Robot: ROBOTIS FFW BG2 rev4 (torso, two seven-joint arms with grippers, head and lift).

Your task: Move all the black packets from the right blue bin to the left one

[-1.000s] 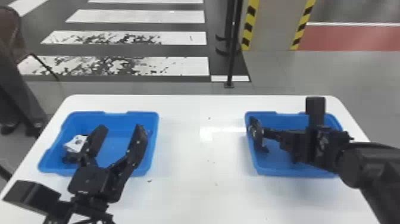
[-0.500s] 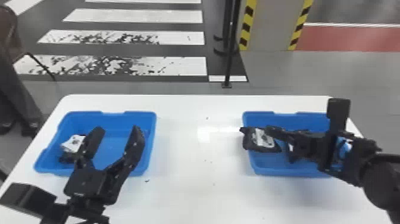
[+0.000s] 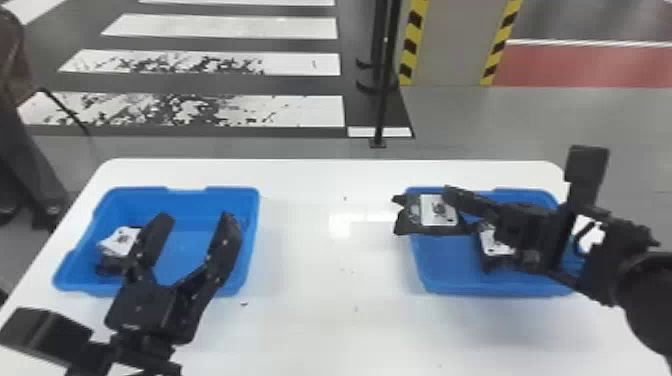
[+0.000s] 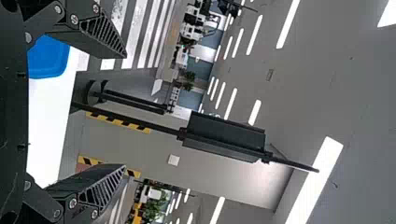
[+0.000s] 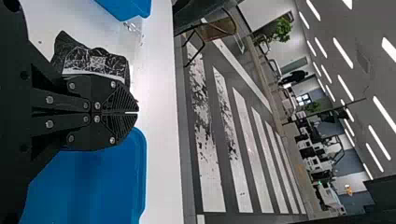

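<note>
Head view: my right claw — pinching one black packet at the right bin's left rim; my left claw — spread, at the left bin. Both were mine.

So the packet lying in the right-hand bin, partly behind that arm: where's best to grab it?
Probably by its left edge, from above. The packet lies pale face up, and that edge shows beside the bare floor of the right bin, where a finger could fit. Its right part is hidden behind the right gripper, so I can't judge that side.
</note>
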